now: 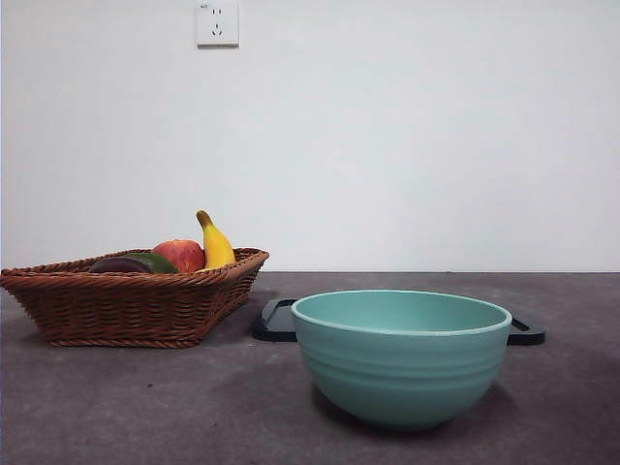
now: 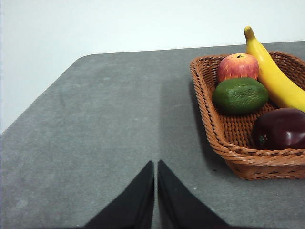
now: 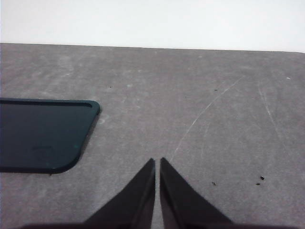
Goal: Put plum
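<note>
The smooth, dark maroon-purple plum (image 2: 279,129) is seen lying in the shallow brown woven wicker basket (image 2: 209,112), at one end, close to a plump dark green fruit (image 2: 240,95), a red-orange apple (image 2: 238,67) and a long yellow banana (image 2: 272,75). The left hand (image 2: 156,164) is held over the bare grey tabletop (image 2: 105,119) beside the basket, its jaws pressed together on nothing. The right hand (image 3: 157,162), likewise closed and empty, is held near a flat dark tray (image 3: 43,136). A pale green ceramic bowl (image 1: 401,356) stands in front of that tray.
</note>
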